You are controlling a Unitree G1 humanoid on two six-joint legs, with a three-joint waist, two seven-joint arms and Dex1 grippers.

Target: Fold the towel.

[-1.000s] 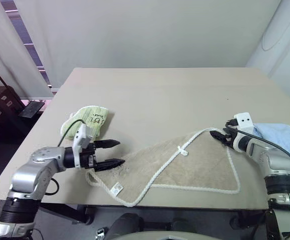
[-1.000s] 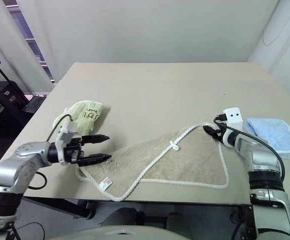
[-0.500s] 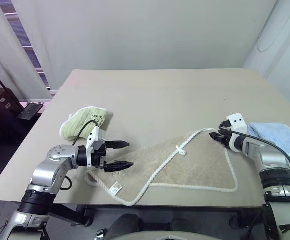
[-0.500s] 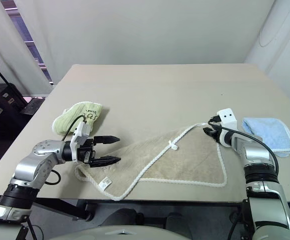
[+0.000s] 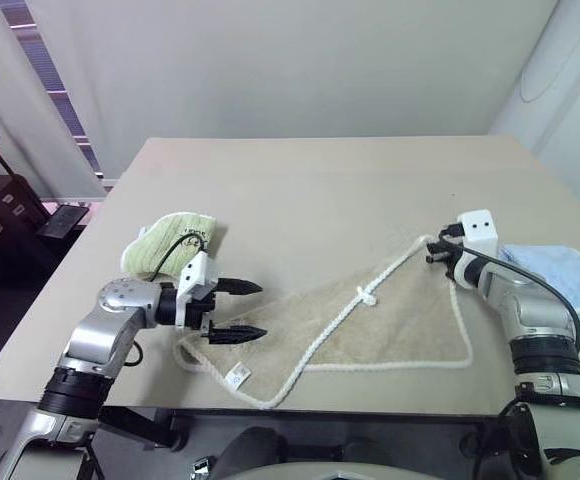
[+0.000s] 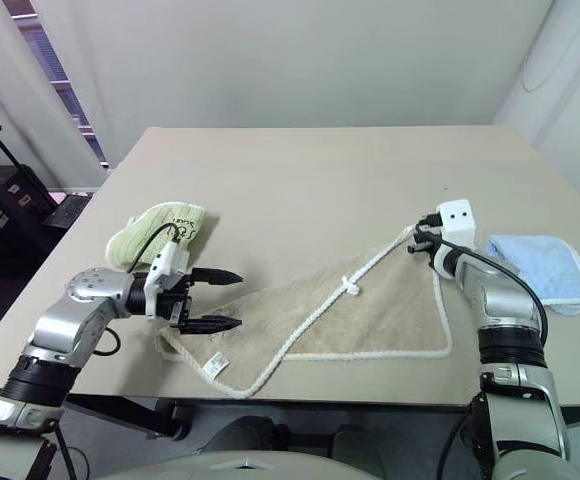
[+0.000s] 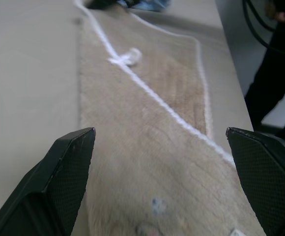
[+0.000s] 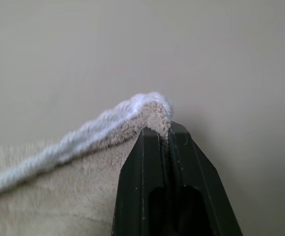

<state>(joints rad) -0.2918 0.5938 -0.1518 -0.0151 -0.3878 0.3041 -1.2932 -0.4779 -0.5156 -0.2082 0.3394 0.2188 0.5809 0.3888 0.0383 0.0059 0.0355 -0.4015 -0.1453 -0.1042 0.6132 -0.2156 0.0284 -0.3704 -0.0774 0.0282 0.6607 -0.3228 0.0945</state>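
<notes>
On the tan table [image 5: 320, 180] the towel [image 5: 390, 325] lies partly folded near the front edge. The right gripper [image 5: 436, 250] pinches its far corner; the left gripper [image 5: 240, 310] hovers spread over the near end. Soft, limp terry likely sags, so corners by the white edging [image 5: 325, 335] suit gripping.

Right wrist view: the right gripper [image 8: 168, 135] has its fingers cut off at the frame edge, and the towel [image 8: 59, 187] runs out of frame past the pinched corner. Left wrist view: both finger bases of the left gripper [image 7: 159, 182] are cropped, and the dark marks on the cloth between them are too blurred to read. Writing on the yellow-green towel [image 5: 175, 240], just behind the left gripper, is too small to read.
</notes>
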